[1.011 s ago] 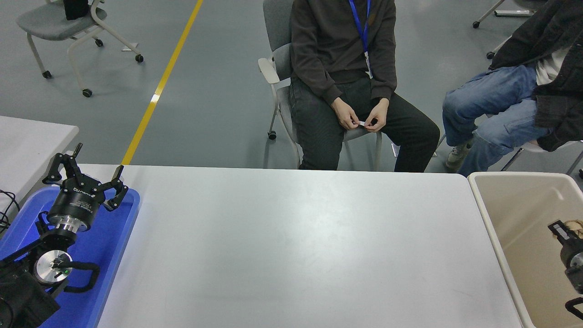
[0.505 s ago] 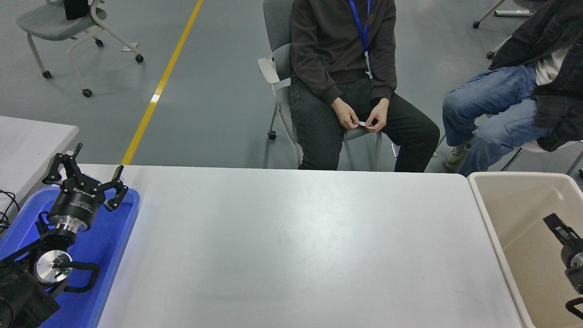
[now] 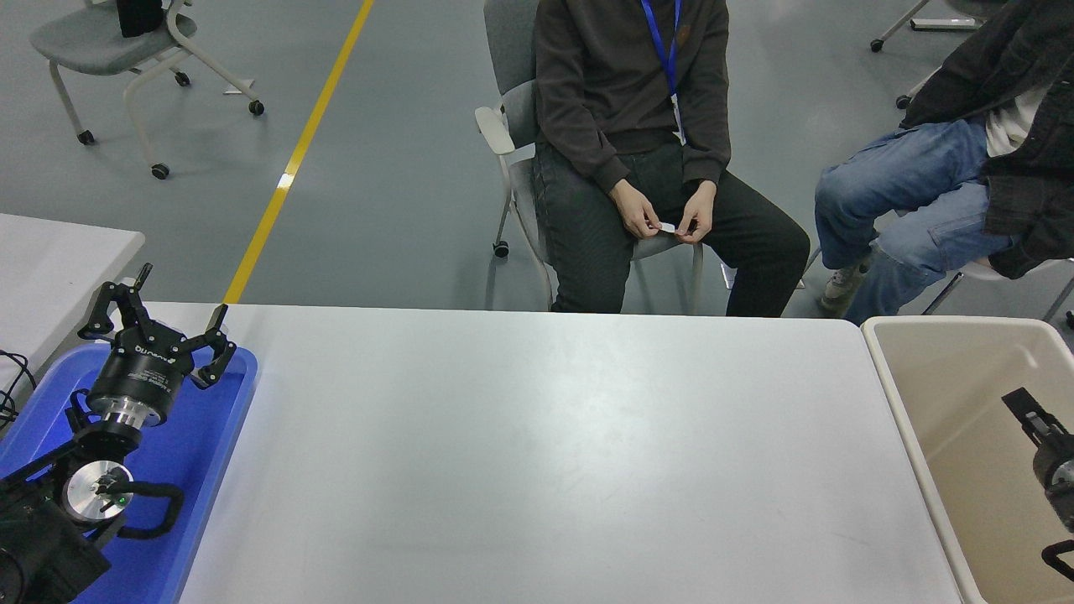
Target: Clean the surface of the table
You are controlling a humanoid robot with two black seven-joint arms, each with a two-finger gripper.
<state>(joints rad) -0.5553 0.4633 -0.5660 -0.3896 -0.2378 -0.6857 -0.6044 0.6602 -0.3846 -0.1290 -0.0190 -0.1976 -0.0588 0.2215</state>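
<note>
Table looks done, nothing left that I can see.
My left gripper parked, fingers spread, over blue plastic tray; smooth grey-white tabletop mid-frame, bare; right gripper over beige plastic bin, fingers can't tell.

Right gripper at the frame's right edge, mostly cut off, its fingers impossible to judge; beige bin beneath it cropped at right and bottom; blue tray at lower left partly hidden by the left arm; two seated people cropped by the top edge.
</note>
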